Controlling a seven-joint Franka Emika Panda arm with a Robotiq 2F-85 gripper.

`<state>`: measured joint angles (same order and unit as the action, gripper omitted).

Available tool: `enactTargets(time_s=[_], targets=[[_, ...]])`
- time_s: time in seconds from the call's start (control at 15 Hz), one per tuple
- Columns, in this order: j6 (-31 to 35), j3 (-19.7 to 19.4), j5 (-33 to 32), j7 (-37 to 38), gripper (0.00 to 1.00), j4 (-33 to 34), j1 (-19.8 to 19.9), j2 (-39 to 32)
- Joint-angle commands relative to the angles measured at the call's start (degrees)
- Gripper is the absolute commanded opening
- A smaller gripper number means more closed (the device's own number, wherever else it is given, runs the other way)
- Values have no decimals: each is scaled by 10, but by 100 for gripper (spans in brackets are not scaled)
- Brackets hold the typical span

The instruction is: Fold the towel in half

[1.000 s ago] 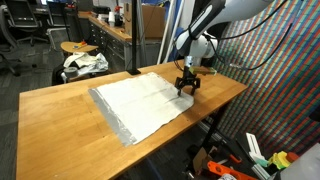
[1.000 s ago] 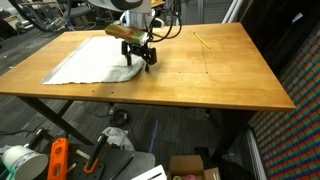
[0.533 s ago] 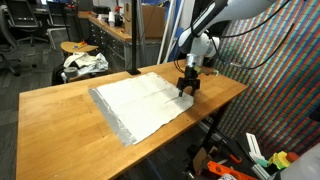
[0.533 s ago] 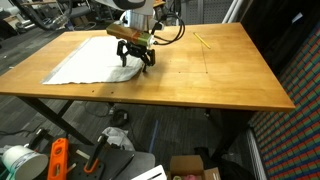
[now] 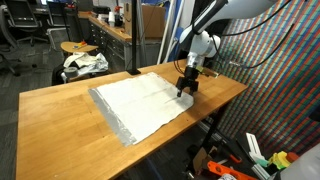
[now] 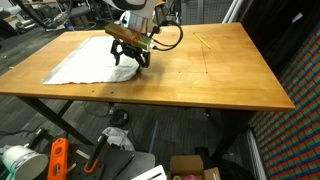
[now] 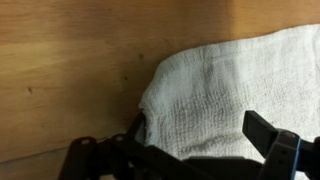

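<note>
While my jaws hang spread wide just above the wooden surface (image 7: pixel 60 60), they straddle the rounded corner of the white towel (image 7: pixel 220 95) and grip nothing. Seen from the wrist, cloth fills the frame from centre toward 3 o'clock. In an exterior view the towel (image 5: pixel 140 105) lies flat and unfolded, with me at its 3 o'clock corner.

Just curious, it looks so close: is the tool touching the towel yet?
Cannot tell. Wrist view shows the towel corner inside the open tool, but contact isn't plain.
</note>
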<state>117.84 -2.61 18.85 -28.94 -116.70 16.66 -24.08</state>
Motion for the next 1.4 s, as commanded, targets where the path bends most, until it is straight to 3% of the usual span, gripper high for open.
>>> enactTargets(time_s=[0.0,0.93,1.0,1.13,1.33], targets=[[-24,8,16,-23,100,6,7,0],[-25,13,16,-23,100,10,1,-10],[-24,13,16,-23,75,10,1,-11],[-24,13,17,-23,68,11,2,-11],[-25,14,20,-24,44,12,3,-13]])
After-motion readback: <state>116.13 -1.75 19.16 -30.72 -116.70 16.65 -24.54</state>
